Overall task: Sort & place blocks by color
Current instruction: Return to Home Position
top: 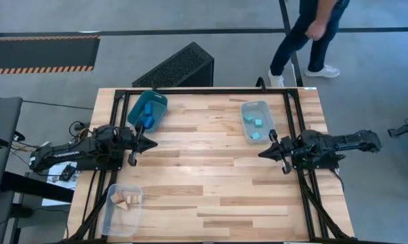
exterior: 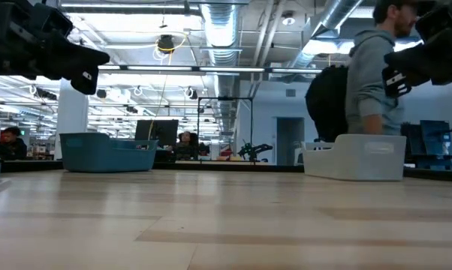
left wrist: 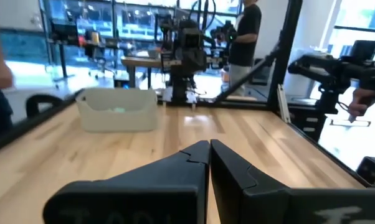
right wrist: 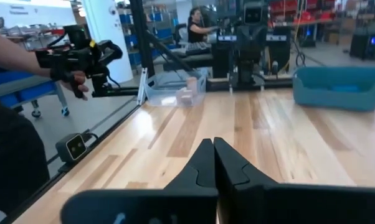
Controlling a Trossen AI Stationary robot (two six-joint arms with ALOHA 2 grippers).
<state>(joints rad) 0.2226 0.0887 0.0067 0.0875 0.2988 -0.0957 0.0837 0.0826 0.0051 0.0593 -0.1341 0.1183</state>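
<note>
Sorting is looking done, as far as visible: no loose block is lying on the bare worktop [top: 204,183]. Nearest the front edge, well apart from the teal bin [top: 158,100] but on its side, a clear bin [top: 119,222] is holding the tan blocks [top: 126,200]. Mid-depth, the left arm [top: 75,154] is reaching in w/ the left jaws hanging just in front of the teal bin, pressed together & gripping nothing. The right arm [top: 339,142] is mirroring it across the worktop, well apart from the teal bin. The right jaws are likewise pressed together & empty.

Farthest back, the darker blue blocks [top: 148,116] are sitting inside the teal bin. Level w/ it on the opposite side, the gray bin [top: 247,107] is carrying the cyan blocks [top: 258,123].

So no block is lying btwn either pair of jaws. The blue ones are sitting just beyond the left jaws, the cyan ones just beyond the right jaws, and the tan ones nearer the front than the left jaws. Prob. only parking the arms is remaining.
</note>
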